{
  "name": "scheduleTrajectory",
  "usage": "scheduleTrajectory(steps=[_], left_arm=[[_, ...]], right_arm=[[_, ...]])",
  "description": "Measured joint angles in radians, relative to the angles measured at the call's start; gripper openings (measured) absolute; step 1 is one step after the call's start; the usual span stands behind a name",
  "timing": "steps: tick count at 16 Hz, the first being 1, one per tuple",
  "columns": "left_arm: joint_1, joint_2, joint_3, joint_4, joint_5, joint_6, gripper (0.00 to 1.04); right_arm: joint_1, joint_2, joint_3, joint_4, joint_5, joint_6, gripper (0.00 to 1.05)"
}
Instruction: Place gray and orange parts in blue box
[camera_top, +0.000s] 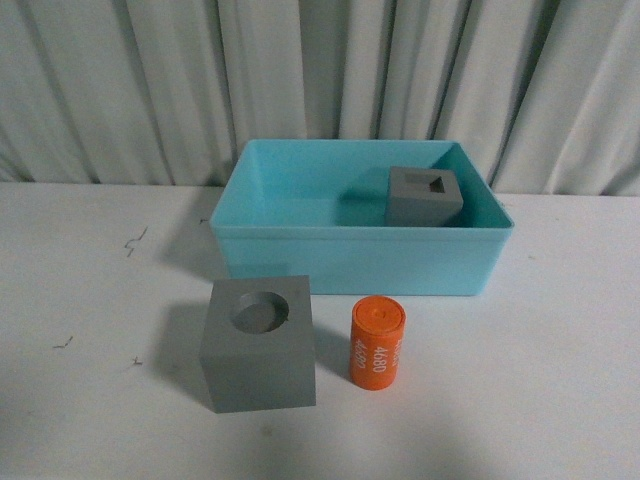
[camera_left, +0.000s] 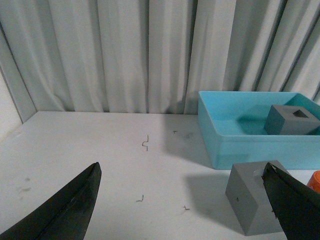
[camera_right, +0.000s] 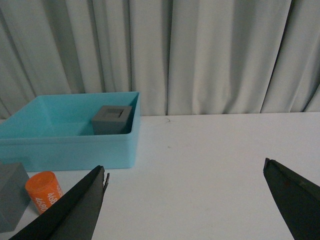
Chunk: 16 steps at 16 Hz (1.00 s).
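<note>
The blue box (camera_top: 350, 262) stands on the white table at the back centre. A gray cube with a rectangular slot (camera_top: 424, 195) sits inside it at the right. A gray cube with a round hole (camera_top: 260, 345) stands on the table in front of the box, with the orange "4680" cylinder (camera_top: 377, 343) upright just to its right. Neither gripper shows in the front view. My left gripper (camera_left: 182, 170) is open and empty, left of the round-hole cube (camera_left: 256, 205). My right gripper (camera_right: 185, 170) is open and empty, right of the cylinder (camera_right: 44, 191) and box (camera_right: 70, 145).
A pleated gray-white curtain (camera_top: 320, 80) hangs close behind the table. Small dark scuff marks (camera_top: 133, 240) dot the table's left side. The table surface stretches left and right of the parts.
</note>
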Motion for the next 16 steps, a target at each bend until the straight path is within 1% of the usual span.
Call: scheduleTrajectory(steps=[1,2,3,4,7,10,12,16], left_arm=[[0.026,0.185,0.126,-0.289,0.168,-0.061,0.98],[-0.110,0.431,0.224,-0.296,0.184,-0.144,0.98],[-0.176,0.493,0.237,-0.251,0.159,-0.169,0.98],[-0.250,0.584,0.256,-0.187,0.112,-0.212,0.98],[-0.428,0.863,0.299,-0.009,0.008,-0.256,0.98],[-0.469,1.064,0.382,0.083,-0.071,-0.285,0.98],[-0.493,1.178,0.438,0.115,-0.119,-0.300,0.98],[-0.550,1.356,0.496,0.197,-0.150,-0.295,0.98]], right_arm=[[0.000,0.000,0.000,0.002,0.000,0.000,0.98],[0.000,0.000,0.000,0.000,0.000,0.000,0.98],[0.000,0.000,0.000,0.000,0.000,0.000,0.98],[0.000,0.000,0.000,0.000,0.000,0.000,0.98],[0.000,0.000,0.000,0.000,0.000,0.000,0.98],[0.000,0.000,0.000,0.000,0.000,0.000,0.98],[0.000,0.000,0.000,0.000,0.000,0.000,0.98],[0.000,0.000,0.000,0.000,0.000,0.000,0.98]])
